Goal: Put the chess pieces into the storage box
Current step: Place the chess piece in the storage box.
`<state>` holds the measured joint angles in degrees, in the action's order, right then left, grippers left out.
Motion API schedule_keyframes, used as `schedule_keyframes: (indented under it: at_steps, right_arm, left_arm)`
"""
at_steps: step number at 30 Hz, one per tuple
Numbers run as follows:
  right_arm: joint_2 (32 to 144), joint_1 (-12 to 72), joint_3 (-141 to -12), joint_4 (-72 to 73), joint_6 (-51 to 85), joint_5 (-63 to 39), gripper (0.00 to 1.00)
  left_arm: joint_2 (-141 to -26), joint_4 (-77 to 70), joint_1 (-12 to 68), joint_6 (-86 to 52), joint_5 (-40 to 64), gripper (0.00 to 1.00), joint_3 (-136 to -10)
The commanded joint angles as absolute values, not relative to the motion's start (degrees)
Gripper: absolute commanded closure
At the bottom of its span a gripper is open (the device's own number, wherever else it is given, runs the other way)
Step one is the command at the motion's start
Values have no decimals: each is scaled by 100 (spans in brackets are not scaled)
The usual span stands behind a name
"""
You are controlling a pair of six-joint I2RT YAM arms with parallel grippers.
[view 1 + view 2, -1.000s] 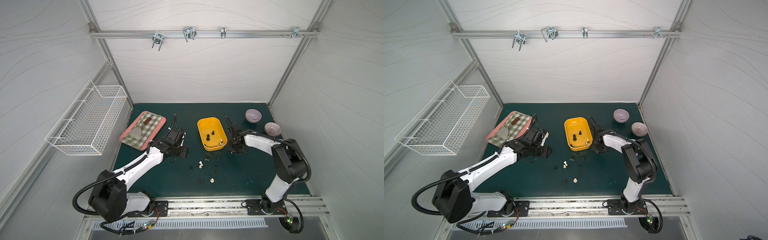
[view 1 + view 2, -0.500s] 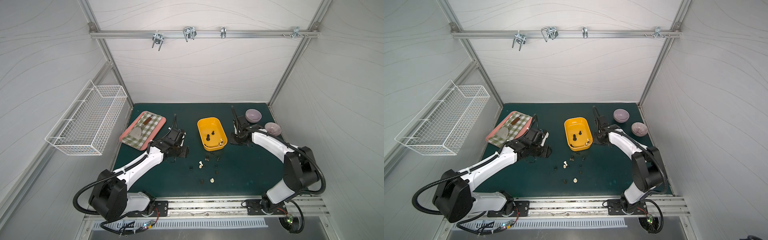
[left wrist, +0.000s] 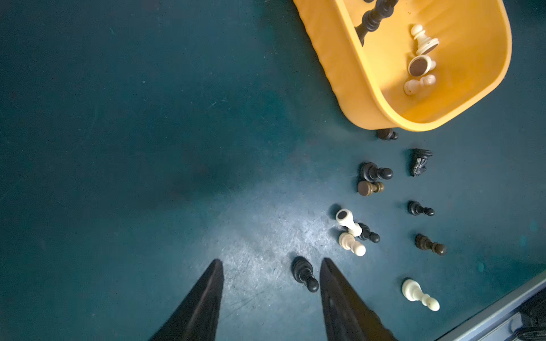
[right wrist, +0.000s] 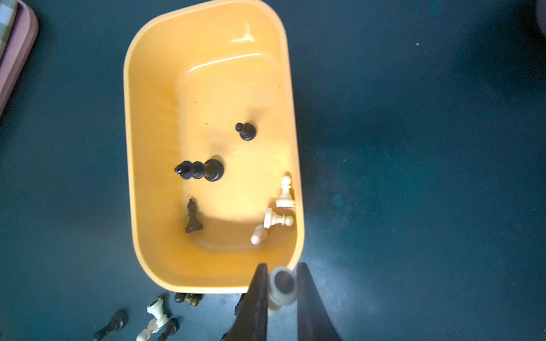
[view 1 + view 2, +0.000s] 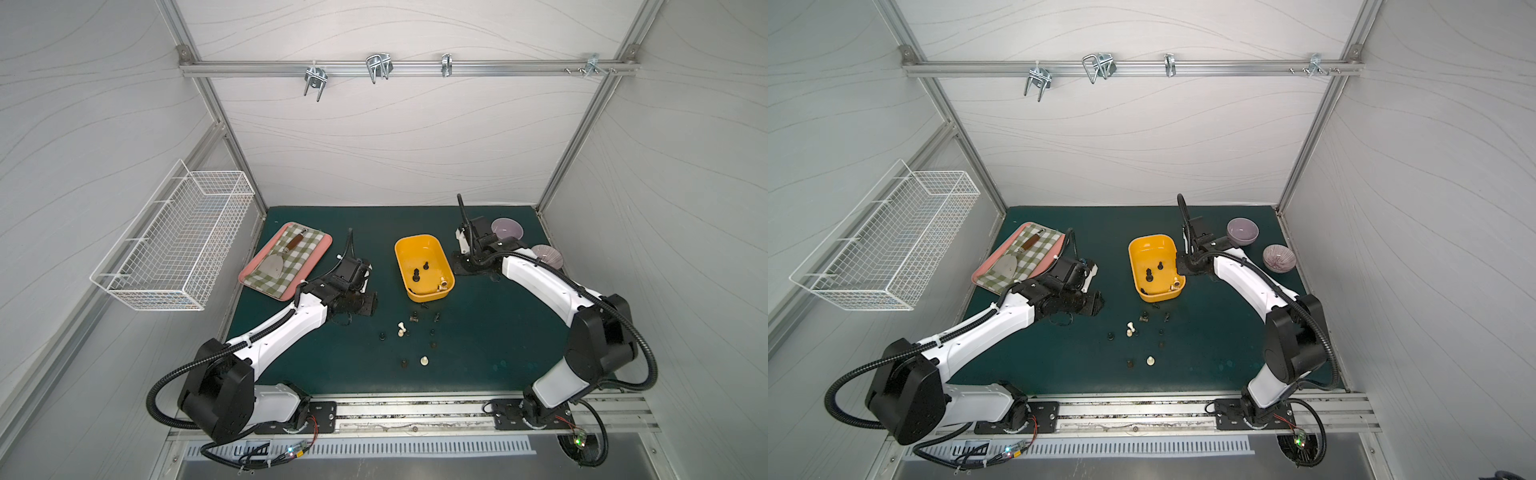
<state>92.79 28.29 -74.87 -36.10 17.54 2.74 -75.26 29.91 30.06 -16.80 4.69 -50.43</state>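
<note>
The storage box (image 5: 399,259) is a yellow tub on the green mat; the right wrist view shows its rim (image 4: 127,147) with three black and three cream chess pieces inside. Several more chess pieces (image 5: 401,329) lie scattered on the mat in front of it. My right gripper (image 4: 282,265) is shut on a cream chess piece (image 4: 280,290), just off the box's corner; in a top view it (image 5: 462,262) sits by the box's right side. My left gripper (image 3: 271,264) is open over the mat, with a standing black pawn (image 3: 304,273) between its fingers, close to one.
A pink tray (image 5: 320,266) with checked cloth and a spatula lies at the back left. Two purple bowls (image 5: 507,227) (image 5: 547,255) stand at the back right, close behind my right arm. A white wire basket (image 5: 178,245) hangs on the left wall.
My right gripper has moved back along the box's right side, away from the loose pieces, and its elbow swung outward. The left arm has stayed put.
</note>
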Motion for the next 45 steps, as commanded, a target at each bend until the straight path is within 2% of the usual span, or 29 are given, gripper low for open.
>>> schedule_keyframes:
  at_steps: [1,14,45]
  right_arm:
    - [9518,2948,-7658,-3762,1559,151,83]
    - [10239,3120,-8100,-3739,1464,59,82]
    - [10793,3149,-8473,-3709,1406,-48,77]
  left_arm:
    - [-7497,2910,3008,-1791,487,46,-5089]
    - [-7428,2962,3009,-1828,483,46,-5073]
    - [-7462,2953,3007,-1866,492,45,-5014]
